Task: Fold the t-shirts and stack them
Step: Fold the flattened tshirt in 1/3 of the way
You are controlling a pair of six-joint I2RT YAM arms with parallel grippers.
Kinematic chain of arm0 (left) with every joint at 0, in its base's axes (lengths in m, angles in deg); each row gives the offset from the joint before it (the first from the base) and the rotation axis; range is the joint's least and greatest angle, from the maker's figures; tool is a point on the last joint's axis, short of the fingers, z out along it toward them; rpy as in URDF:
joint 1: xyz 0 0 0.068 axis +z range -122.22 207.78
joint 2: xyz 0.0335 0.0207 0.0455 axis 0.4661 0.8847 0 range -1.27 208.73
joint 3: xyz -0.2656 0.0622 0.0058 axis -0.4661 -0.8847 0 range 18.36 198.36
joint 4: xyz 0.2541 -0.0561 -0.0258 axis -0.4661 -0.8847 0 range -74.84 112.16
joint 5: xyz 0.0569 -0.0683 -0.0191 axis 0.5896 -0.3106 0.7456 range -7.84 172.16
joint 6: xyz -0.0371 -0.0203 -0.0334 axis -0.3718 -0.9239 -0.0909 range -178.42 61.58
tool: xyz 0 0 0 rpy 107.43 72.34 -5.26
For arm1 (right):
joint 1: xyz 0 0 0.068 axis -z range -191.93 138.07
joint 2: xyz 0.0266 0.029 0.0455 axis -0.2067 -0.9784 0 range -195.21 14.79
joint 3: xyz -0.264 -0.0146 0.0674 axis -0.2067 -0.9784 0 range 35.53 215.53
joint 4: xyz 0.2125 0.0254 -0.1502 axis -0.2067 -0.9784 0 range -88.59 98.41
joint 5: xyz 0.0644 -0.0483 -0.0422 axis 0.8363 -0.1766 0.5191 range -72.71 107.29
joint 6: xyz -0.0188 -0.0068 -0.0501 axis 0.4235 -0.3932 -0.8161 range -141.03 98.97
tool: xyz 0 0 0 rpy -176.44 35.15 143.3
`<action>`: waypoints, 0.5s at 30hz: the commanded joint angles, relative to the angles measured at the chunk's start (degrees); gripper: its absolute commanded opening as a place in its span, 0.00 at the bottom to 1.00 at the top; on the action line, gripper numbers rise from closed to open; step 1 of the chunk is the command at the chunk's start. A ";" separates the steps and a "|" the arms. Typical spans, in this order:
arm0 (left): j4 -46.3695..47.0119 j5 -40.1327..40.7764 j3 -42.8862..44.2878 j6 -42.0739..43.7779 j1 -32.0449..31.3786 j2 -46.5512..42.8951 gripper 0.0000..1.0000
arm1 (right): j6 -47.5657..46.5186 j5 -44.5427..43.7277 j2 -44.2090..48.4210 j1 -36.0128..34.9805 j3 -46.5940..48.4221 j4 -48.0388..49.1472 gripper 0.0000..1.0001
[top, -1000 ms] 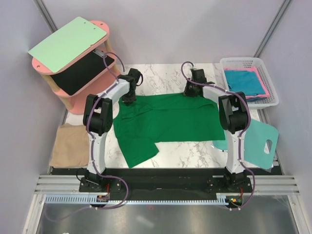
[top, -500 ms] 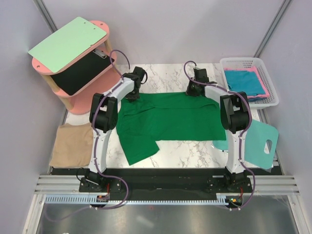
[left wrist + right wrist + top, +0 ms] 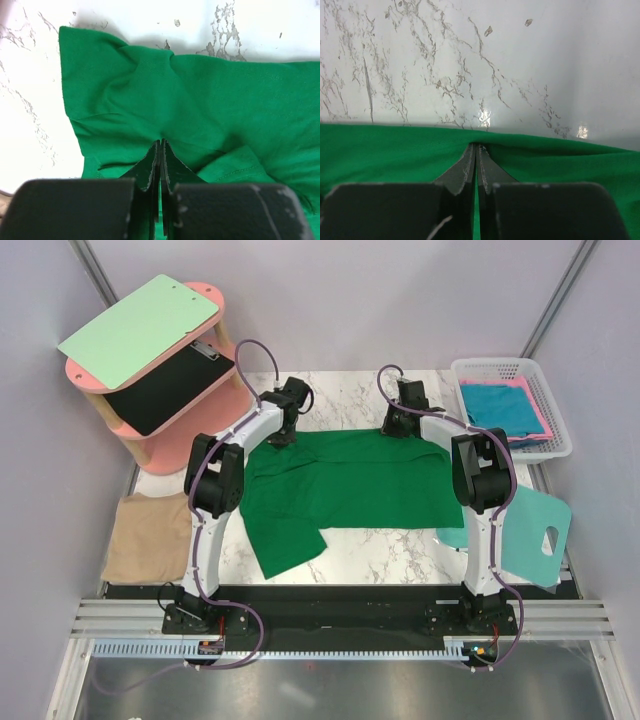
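Observation:
A dark green t-shirt [image 3: 345, 485] lies spread across the marble table, one sleeve hanging toward the front left. My left gripper [image 3: 284, 436] is shut over the green cloth at its far left part; in the left wrist view the jaws [image 3: 161, 145] pinch no fold of it [image 3: 200, 100]. My right gripper [image 3: 392, 430] is shut on the shirt's far edge; in the right wrist view it [image 3: 476, 148] grips the green hem [image 3: 395, 150]. A tan-beige t-shirt [image 3: 145, 537] lies folded at the left. Teal-blue [image 3: 498, 406] and pink [image 3: 541, 415] t-shirts lie in the white basket.
A white basket [image 3: 555, 450] stands at the far right. A pink two-tier stand [image 3: 150, 445] carries a pale green clipboard [image 3: 140, 328] at the far left. A mint-teal board with a hole [image 3: 535, 530] lies at the right edge.
My left gripper has moved right and slightly away along the shirt's far edge. The right gripper has stayed almost still.

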 commanded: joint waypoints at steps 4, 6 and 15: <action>2.03 -1.27 -1.41 0.27 -1.01 -4.13 0.02 | -0.96 -2.94 -2.16 0.91 -2.23 -6.98 0.08; 2.55 -3.37 -2.46 0.09 -1.27 -4.40 0.02 | -0.96 -2.94 -2.16 0.91 -2.14 -6.98 0.08; 4.31 -6.19 -10.11 -0.52 -3.65 -11.41 0.02 | -0.96 -2.86 -2.16 0.91 -2.14 -6.90 0.08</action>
